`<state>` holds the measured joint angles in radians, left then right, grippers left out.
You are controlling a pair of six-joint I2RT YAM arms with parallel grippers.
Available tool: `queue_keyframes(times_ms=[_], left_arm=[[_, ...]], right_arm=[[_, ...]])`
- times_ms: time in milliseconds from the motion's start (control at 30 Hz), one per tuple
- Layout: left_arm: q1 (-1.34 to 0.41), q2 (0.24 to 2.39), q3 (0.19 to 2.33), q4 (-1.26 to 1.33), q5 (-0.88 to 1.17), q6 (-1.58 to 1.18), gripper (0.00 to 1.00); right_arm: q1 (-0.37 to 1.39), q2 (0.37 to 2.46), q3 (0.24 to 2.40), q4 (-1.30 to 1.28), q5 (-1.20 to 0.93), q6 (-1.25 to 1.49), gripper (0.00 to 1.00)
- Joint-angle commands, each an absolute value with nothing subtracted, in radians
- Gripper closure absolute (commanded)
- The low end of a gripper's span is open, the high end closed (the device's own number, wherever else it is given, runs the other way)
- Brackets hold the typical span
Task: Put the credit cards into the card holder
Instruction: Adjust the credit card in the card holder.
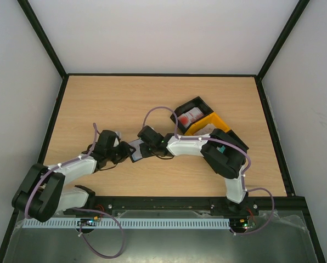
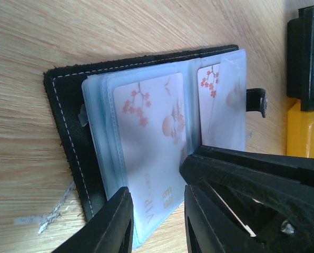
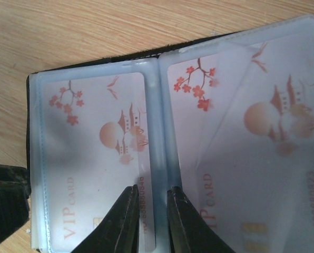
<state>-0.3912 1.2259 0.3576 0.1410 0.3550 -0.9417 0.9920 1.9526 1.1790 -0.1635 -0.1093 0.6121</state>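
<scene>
Left end effector (image 2: 157,200) and right end effector (image 3: 151,199) stand nearly closed astride card holder (image 2: 67,121) sleeves containing credit cards (image 2: 151,126); grip unclear.

Card holder (image 2: 67,126) blk; cards (image 2: 151,132) pinkish w/ red blossoms.

Black-and-yellow bins (image 1: 217,118) on wooden table (image 1: 114,98)

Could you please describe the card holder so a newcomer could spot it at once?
On the wooden table, look left of the black and yellow bins. The card holder lies open there, a flat black case whose translucent sleeves show blossom-printed cards, unlike the boxy bins.
</scene>
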Motion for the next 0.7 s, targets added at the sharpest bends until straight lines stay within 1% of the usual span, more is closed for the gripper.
queue_keyframes(times_ms=[0, 333, 467, 667], left_arm=[[-0.385, 1.266, 0.345, 0.182, 0.364, -0.923, 0.71], [-0.385, 1.344, 0.343, 0.242, 0.374, -0.933, 0.72], [-0.385, 1.358, 0.342, 0.250, 0.378, -0.938, 0.71], [-0.385, 1.361, 0.353, 0.305, 0.419, -0.945, 0.72]], right_arm=[[0.972, 1.964, 1.139, -0.168, -0.088, 0.631, 0.86], [0.962, 1.951, 1.121, -0.158, -0.098, 0.631, 0.86], [0.960, 1.944, 1.118, -0.151, -0.108, 0.655, 0.86], [0.952, 1.891, 1.094, -0.097, -0.137, 0.669, 0.85]])
